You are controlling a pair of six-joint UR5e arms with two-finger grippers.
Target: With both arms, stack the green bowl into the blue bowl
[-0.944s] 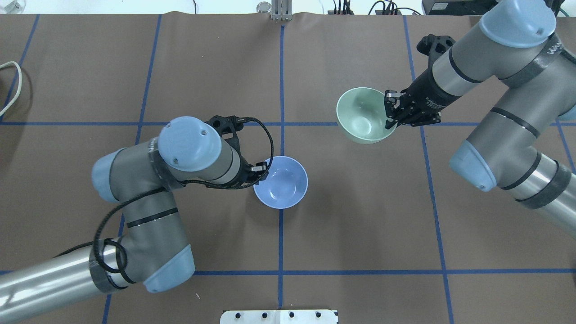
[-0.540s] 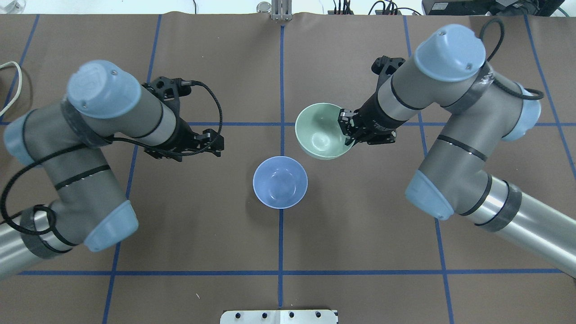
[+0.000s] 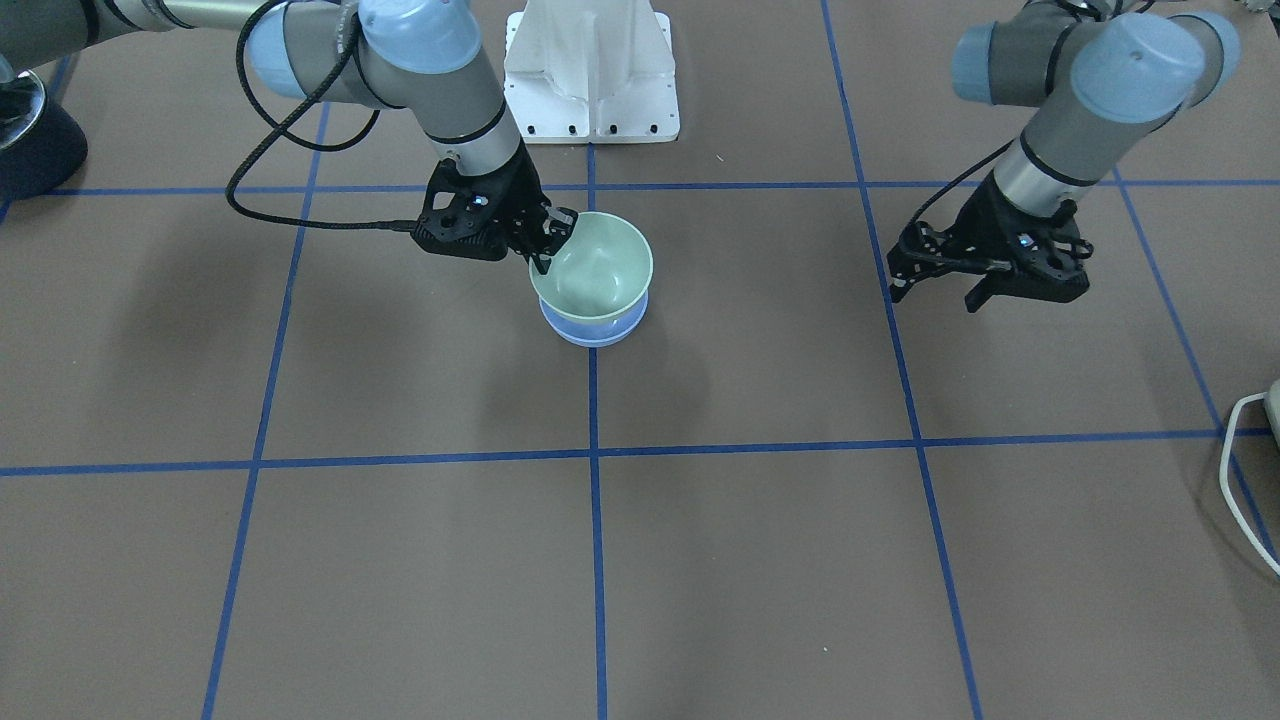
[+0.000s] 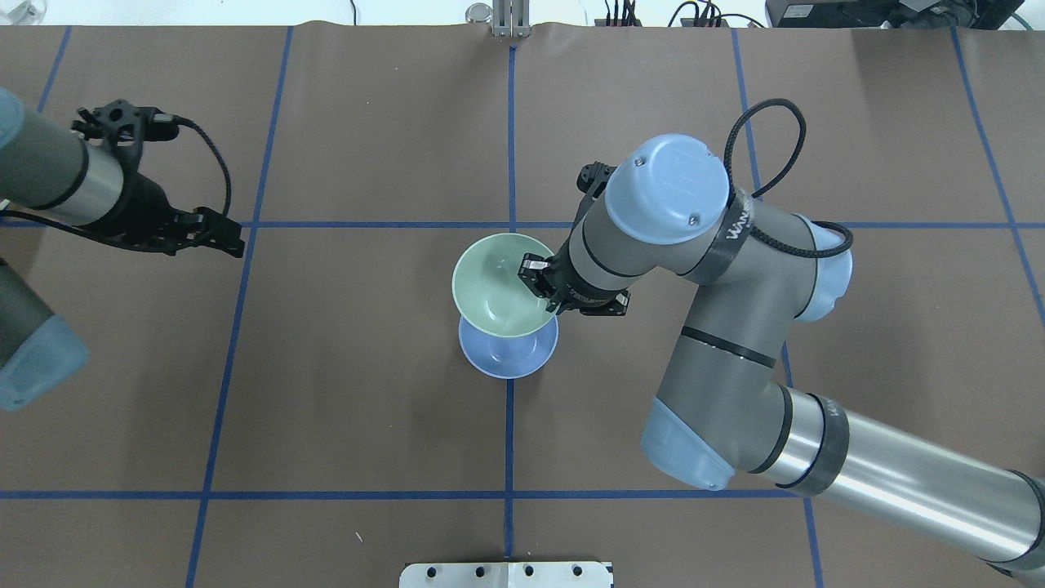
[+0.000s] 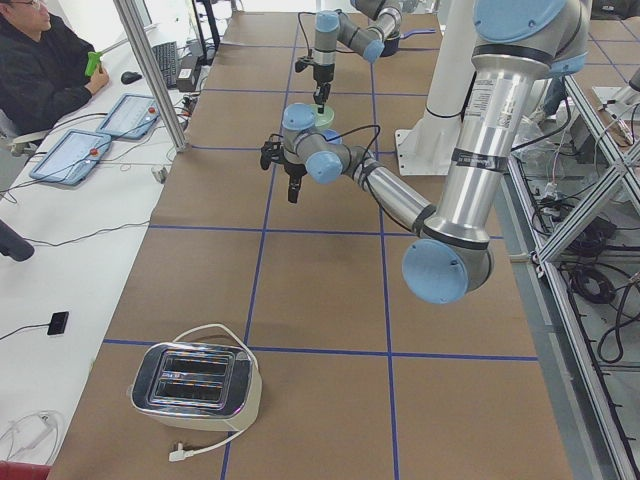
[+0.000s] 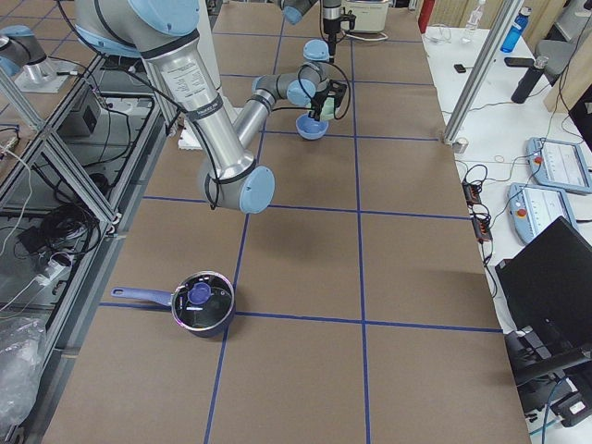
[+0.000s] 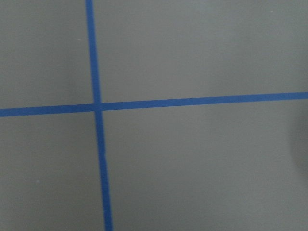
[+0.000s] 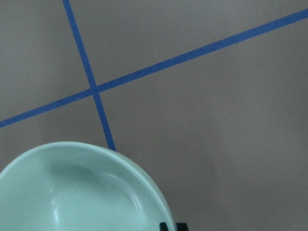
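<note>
The pale green bowl [image 4: 494, 282] hangs tilted directly over the blue bowl [image 4: 508, 361], which stands on the table's centre line. My right gripper [image 4: 539, 287] is shut on the green bowl's right rim. In the front view the green bowl [image 3: 592, 265] overlaps the blue bowl's [image 3: 595, 330] mouth; I cannot tell whether they touch. The right wrist view shows the green bowl [image 8: 82, 192] at its lower left. My left gripper [image 4: 229, 235] is open and empty, far to the left above bare table; it also shows in the front view [image 3: 935, 292].
The white pedestal base [image 3: 590, 70] stands at the robot's side of the table. A white cable [image 3: 1245, 470] lies at the left end. A toaster [image 5: 195, 385] stands near the left end and a lidded pot [image 6: 201, 303] near the right end.
My left gripper let go of the blue bowl and drew far back to the left. My right gripper carried the green bowl left and nearer, to above the blue bowl.
</note>
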